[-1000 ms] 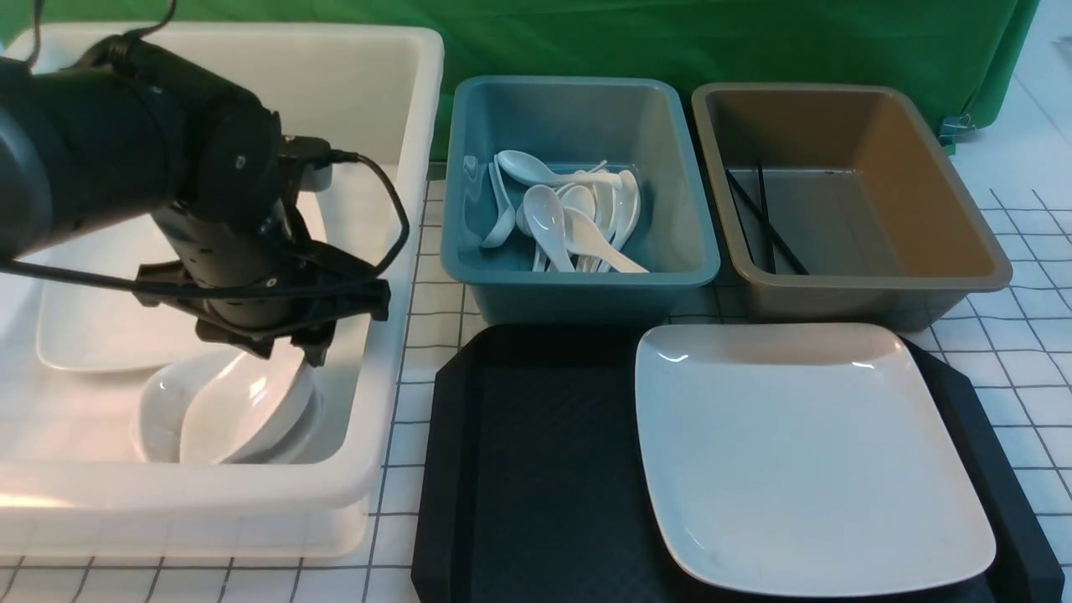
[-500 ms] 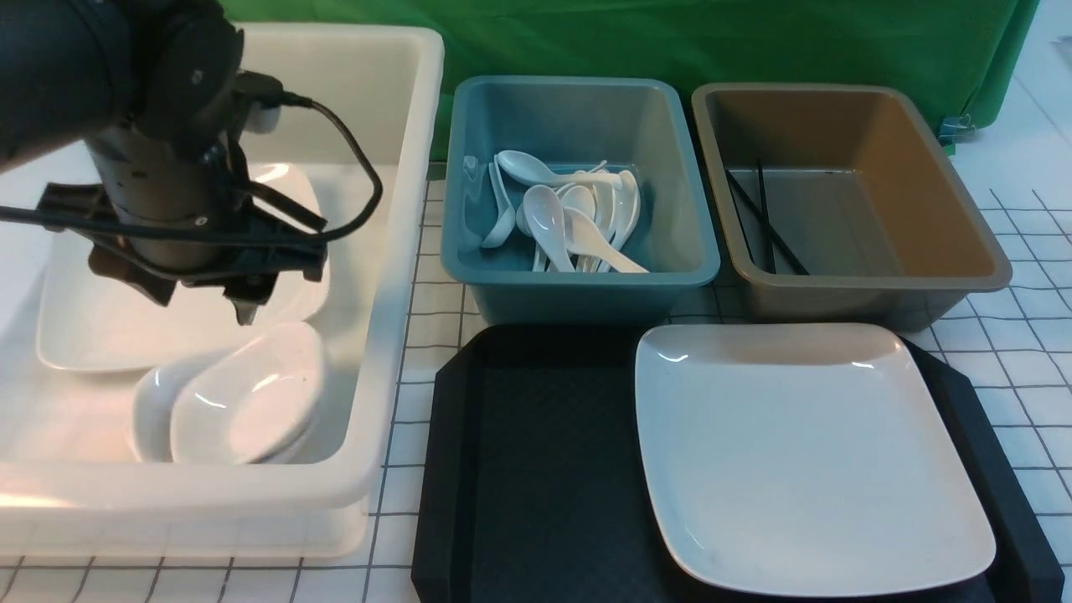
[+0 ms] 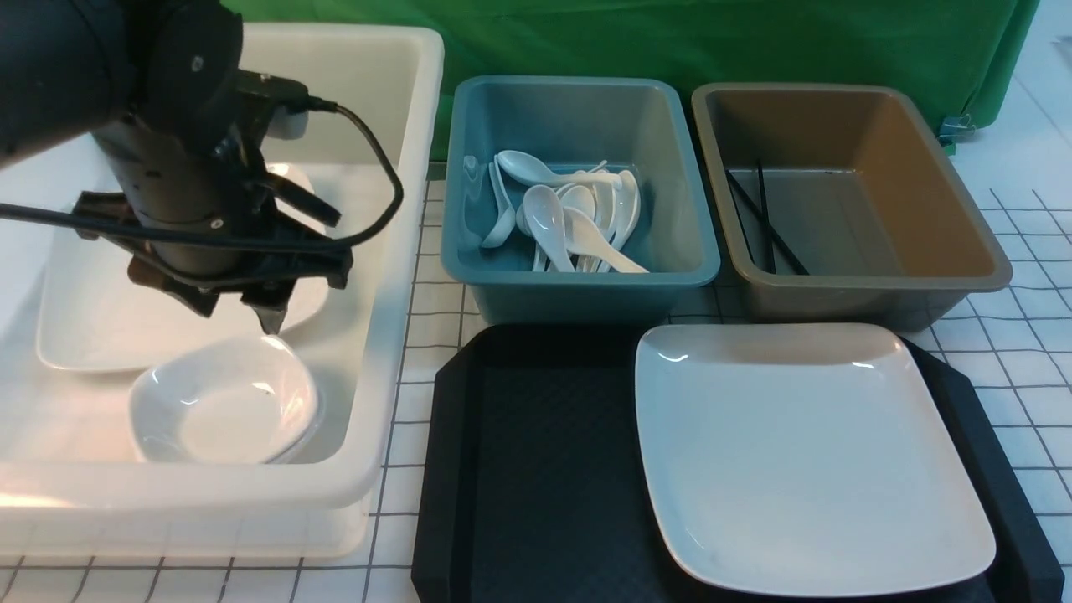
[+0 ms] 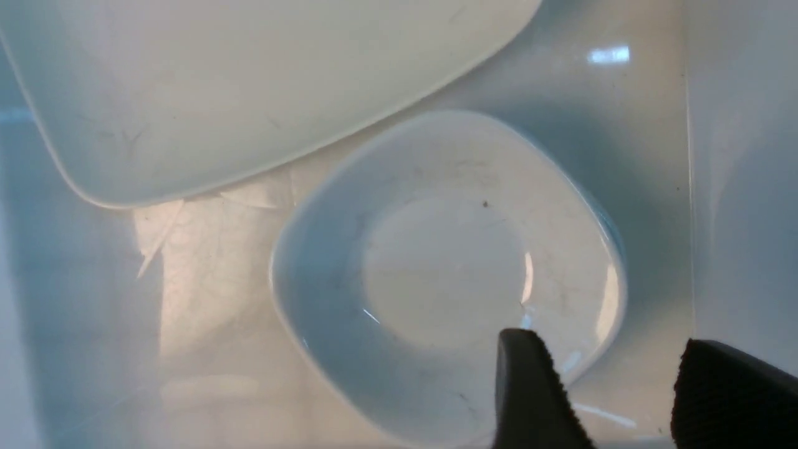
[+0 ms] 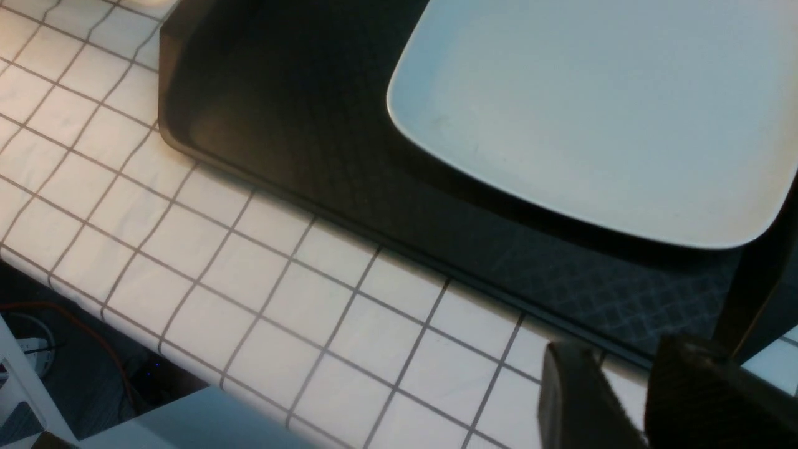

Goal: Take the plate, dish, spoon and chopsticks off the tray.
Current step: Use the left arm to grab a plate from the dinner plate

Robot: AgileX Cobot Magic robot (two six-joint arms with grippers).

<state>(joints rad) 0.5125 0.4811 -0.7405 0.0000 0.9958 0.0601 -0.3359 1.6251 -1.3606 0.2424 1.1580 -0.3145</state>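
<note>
The left pincer (image 3: 239, 308) hangs over the white tub (image 3: 404, 251) on the left of the counter (image 3: 416, 394). Its jaws are spread with nothing between them, just above the dish (image 3: 222, 402). The dish sits upright in the tub's near corner, nested on another white bowl (image 3: 311, 429), beside a large white plate (image 3: 84, 335) that also lies in the tub.

The plate (image 3: 804, 452) lies flat on the right part of the tray (image 3: 536, 469), and the tray's left part is bare. A heap of white spoons (image 3: 569, 218) fills the blue bin (image 3: 578, 285). The chopsticks (image 3: 764, 224) lie in the brown bin (image 3: 871, 285).

The right pincer (image 5: 623, 374) shows only in its wrist view, above the counter's edge beside the tray. Its jaws are slightly apart and hold nothing.
</note>
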